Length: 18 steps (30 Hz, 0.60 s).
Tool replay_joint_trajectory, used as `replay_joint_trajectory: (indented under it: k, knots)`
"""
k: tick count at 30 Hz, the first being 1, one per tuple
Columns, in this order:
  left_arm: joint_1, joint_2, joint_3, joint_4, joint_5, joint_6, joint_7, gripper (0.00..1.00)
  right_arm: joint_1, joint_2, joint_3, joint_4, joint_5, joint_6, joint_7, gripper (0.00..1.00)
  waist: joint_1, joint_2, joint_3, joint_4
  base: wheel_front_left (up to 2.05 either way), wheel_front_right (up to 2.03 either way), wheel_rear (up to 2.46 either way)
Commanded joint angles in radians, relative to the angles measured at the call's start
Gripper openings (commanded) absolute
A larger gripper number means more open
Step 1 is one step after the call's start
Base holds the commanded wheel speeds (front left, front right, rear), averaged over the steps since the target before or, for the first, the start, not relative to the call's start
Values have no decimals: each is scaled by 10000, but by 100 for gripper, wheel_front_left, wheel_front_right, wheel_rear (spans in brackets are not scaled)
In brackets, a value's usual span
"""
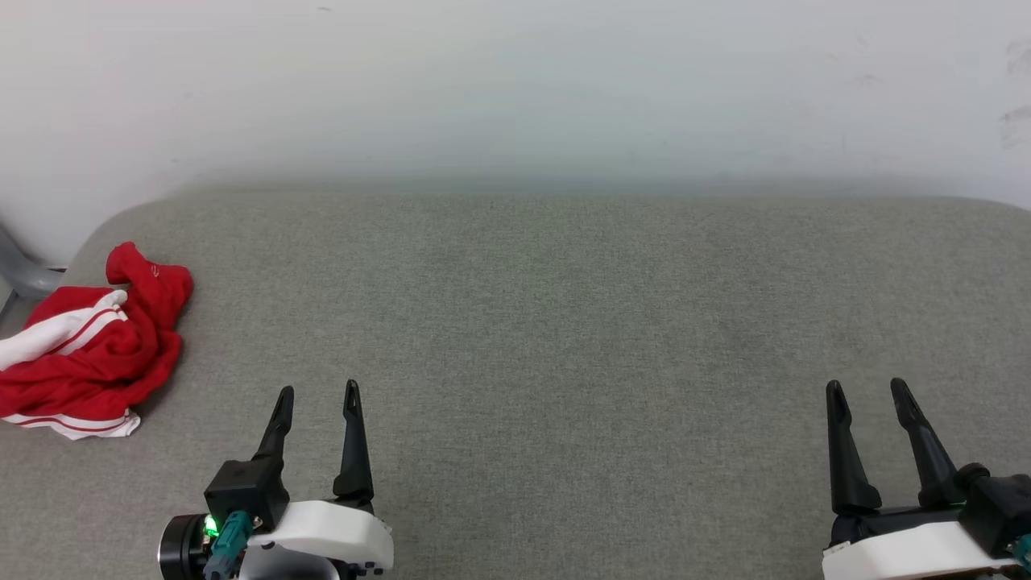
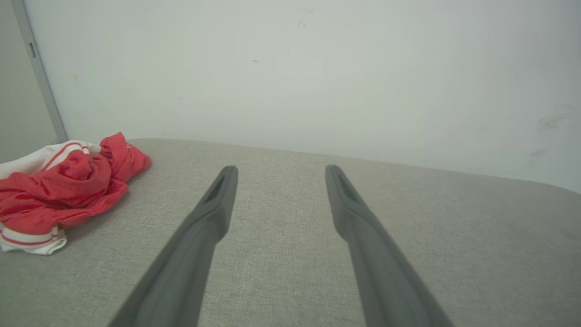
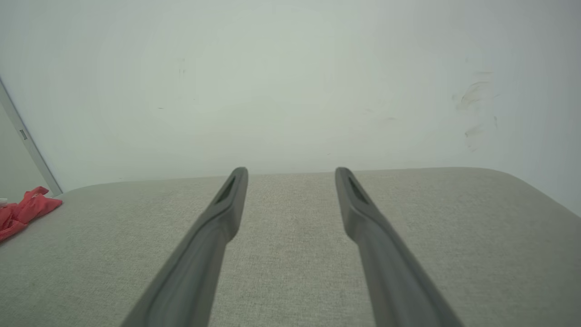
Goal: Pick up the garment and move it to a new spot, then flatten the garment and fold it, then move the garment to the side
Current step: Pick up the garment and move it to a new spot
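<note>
The garment (image 1: 89,346), red with white striped trim, lies crumpled at the far left edge of the grey padded surface (image 1: 564,322). It also shows at the left in the left wrist view, garment (image 2: 63,186), and as a small red patch in the right wrist view, garment (image 3: 25,211). My left gripper (image 1: 317,396) hovers open at the lower left, to the right of the garment and apart from it, with nothing between its fingers. My right gripper (image 1: 868,391) stands open at the lower right, far from the garment. Both grippers show spread fingers: left gripper (image 2: 278,170), right gripper (image 3: 291,172).
A pale wall (image 1: 515,89) rises right behind the padded surface. A grey metal bar (image 1: 20,270) stands at the far left behind the garment. The surface's rounded corners show at the back left and back right.
</note>
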State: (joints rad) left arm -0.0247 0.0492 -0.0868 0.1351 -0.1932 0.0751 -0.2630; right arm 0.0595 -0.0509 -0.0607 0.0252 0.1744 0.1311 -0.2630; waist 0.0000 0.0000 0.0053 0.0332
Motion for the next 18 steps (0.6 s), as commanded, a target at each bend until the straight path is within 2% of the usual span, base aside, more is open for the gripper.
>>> replay_joint_trajectory:
  k: [1, 9, 18]
  knots:
    - [8, 20, 31, 21, 62, 36, -28, 100, 63, 13, 6, 20, 14, -7, -28, 100, 0, 0, 2, 54, 0, 0, 0]
    - [-59, 20, 154, 84, 225, 76, -28, 100, 133, 13, 59, 44, 51, -7, -28, 100, 0, 0, 7, 588, 0, 0, 0]
    - [-87, 18, 351, 124, 339, 43, -28, 100, 178, 13, 115, 37, 39, -7, -27, 100, 0, 0, 76, 1620, 0, 0, 0]
